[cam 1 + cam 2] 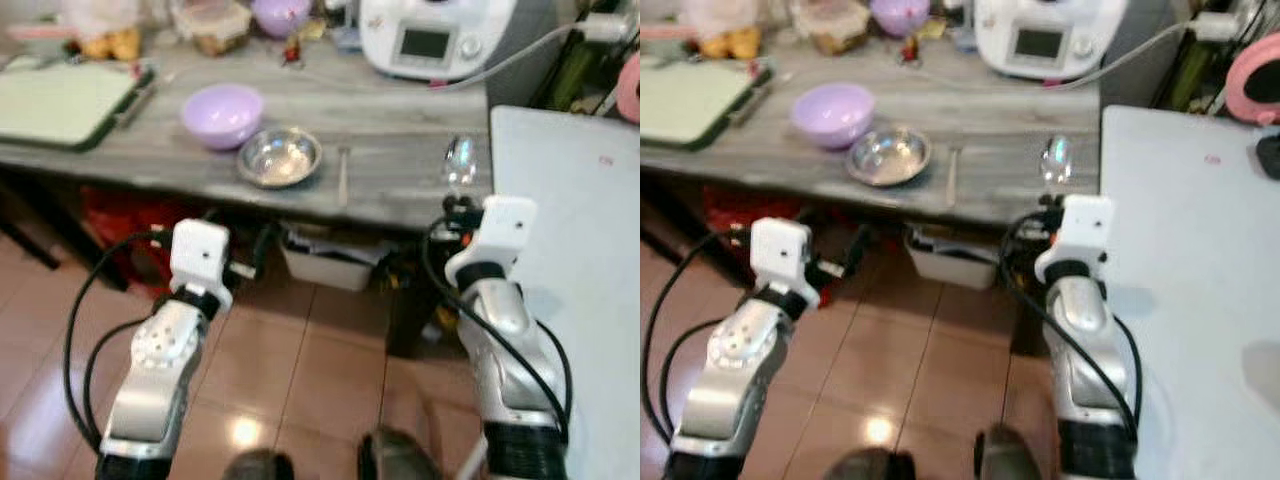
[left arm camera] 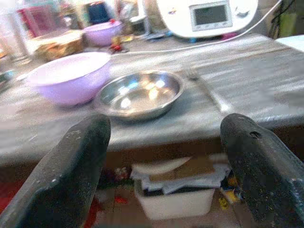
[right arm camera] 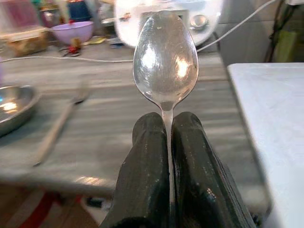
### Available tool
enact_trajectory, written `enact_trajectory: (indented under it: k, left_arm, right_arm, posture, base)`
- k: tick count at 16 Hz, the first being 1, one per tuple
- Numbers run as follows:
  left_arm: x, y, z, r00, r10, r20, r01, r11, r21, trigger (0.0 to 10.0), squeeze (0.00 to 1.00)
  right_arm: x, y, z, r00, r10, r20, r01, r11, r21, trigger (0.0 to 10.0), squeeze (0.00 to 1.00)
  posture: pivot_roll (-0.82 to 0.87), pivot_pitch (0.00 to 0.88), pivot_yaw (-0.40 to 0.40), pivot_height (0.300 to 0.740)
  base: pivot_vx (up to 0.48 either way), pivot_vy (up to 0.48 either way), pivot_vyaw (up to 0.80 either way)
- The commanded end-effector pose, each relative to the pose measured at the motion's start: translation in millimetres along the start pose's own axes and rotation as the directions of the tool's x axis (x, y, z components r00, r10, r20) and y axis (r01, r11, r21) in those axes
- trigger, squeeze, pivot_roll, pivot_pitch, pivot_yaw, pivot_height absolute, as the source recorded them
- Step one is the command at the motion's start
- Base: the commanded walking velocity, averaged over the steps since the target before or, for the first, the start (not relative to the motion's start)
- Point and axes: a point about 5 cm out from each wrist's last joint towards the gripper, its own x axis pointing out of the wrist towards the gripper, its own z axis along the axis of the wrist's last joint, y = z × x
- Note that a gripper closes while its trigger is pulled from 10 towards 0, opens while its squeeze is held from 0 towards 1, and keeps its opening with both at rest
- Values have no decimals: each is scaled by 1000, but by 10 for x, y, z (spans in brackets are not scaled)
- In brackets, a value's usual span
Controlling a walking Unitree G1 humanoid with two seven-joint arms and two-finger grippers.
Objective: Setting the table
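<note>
The right hand (image 3: 168, 142) is clenched on the thin neck of a shiny silver metal spoon (image 3: 165, 59), its two black fingers (image 3: 145, 156) pressed together with the stem between them and the bowl standing upright above the tips. In the head views that spoon (image 1: 459, 160) hovers over the near edge of the grey wood-grain table (image 1: 390, 120), at about 2 o'clock from the picture's centre, just beside a white table (image 1: 570, 260) that fills the 3 o'clock side.

The left hand (image 2: 166, 166) is released, its fingers (image 2: 71, 171) spread wide, held low before the grey table's front edge. Ahead of it sit a shallow round steel bowl (image 1: 279, 156) and, touching or nearly touching it at 10 o'clock, a lilac plastic bowl (image 1: 222, 113). A metal fork (image 1: 343, 175) lies flat on the table at 3 o'clock of the steel bowl, apart from it.

Towards 12 o'clock stands a white kitchen appliance with a small screen (image 1: 430, 38); at 9 o'clock lies a pale green cutting board (image 1: 60, 100). Below is reddish tiled floor (image 1: 320, 340).
</note>
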Motion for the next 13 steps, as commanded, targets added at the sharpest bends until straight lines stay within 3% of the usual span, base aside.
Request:
enact_trajectory:
  k: [1, 2, 3, 4, 5, 8, 10, 13]
  left_arm:
    - [2, -42, 18, 1000, -22, 11, 22, 1000, 12, 10000, 0]
    - [2, -47, 19, 1000, -25, 14, 24, 1000, 10, 10000, 0]
    - [2, -47, 23, 1000, -24, 18, 24, 1000, 0, 10000, 0]
    - [1, -46, 28, 1000, -24, 21, 24, 1000, -7, 10000, 0]
    - [-1, -44, 31, 999, -24, 23, 24, 1000, -14, 10000, 0]
    - [-17, -37, 36, 1000, -21, 22, 21, 1000, -12, 10000, 0]
    - [-37, -32, 25, 1000, -13, 18, 13, 1000, -23, 10000, 0]
    - [-40, -12, 33, 1000, 2, 22, -2, 1000, -22, 10000, 0]
  right_arm:
    - [-17, -57, 27, 999, -29, 16, 29, 1000, -7, 0, 0]
    - [-13, -68, 25, 999, -38, 18, 39, 999, -13, 0, 0]
    - [-7, -73, 22, 999, -45, 16, 45, 999, -13, 2039, 0]
    - [-2, -80, 18, 998, -54, 12, 54, 998, -16, 6980, 0]
    - [5, -96, -5, 997, -71, -5, 71, 997, -18, 10000, 0]
    - [0, -147, -47, 993, -116, -25, 116, 993, -2, 10000, 0]
    - [-21, -198, -93, 987, -154, -54, 155, 988, 20, 10000, 0]
    - [-29, -225, -125, 984, -165, -68, 167, 986, 26, 10000, 0]
  posture:
    - [-34, 99, 58, 740]
    - [-34, 98, 58, 740]
    - [-33, 96, 58, 740]
    - [-31, 96, 58, 740]
    - [-30, 97, 57, 740]
    - [-25, 101, 58, 740]
    - [-24, 108, 60, 740]
    - [-22, 109, 61, 740]
  base:
    - [405, 255, 0]
    - [450, 0, 0]
    - [454, 0, 0]
    - [450, 0, 0]
    - [435, 0, 0]
    - [337, 167, 0]
    - [0, 0, 0]
    - [0, 0, -548]
